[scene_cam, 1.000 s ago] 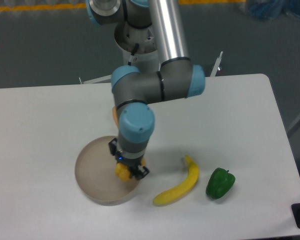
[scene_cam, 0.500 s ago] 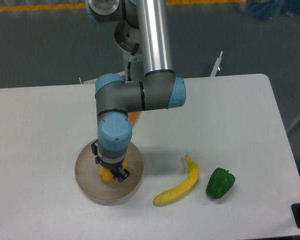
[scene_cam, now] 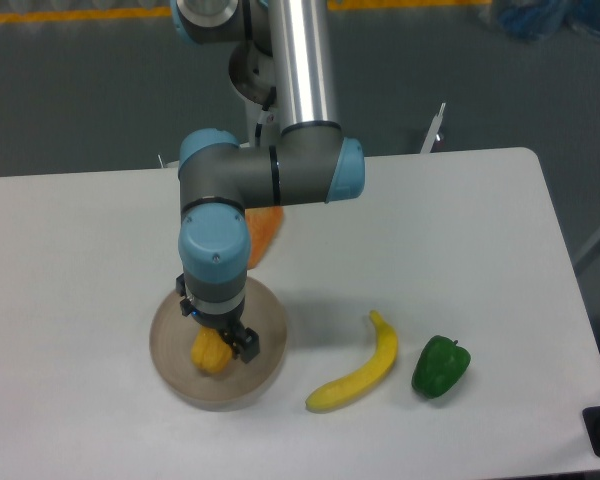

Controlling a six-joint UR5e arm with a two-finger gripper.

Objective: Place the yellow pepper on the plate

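Yellow pepper (scene_cam: 209,352) sits below gripper (scene_cam: 216,345) jaws over plate (scene_cam: 170,350).

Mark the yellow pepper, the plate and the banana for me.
yellow pepper (scene_cam: 208,352), fixed camera, its lobed body below the wrist.
plate (scene_cam: 170,325), fixed camera, bare left part inside the rim.
banana (scene_cam: 365,372), fixed camera, middle of its curve.

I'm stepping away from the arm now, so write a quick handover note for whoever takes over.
Gripper: open, well above the plate and the small yellow-orange bell pepper.
Pepper: over the middle of the round grey-beige plate; contact with the dish cannot be confirmed.
Done: pepper carried to the plate.
Left: lift the arm clear.
Untouched on the white table: long yellow banana, green pepper, an orange item behind the arm.
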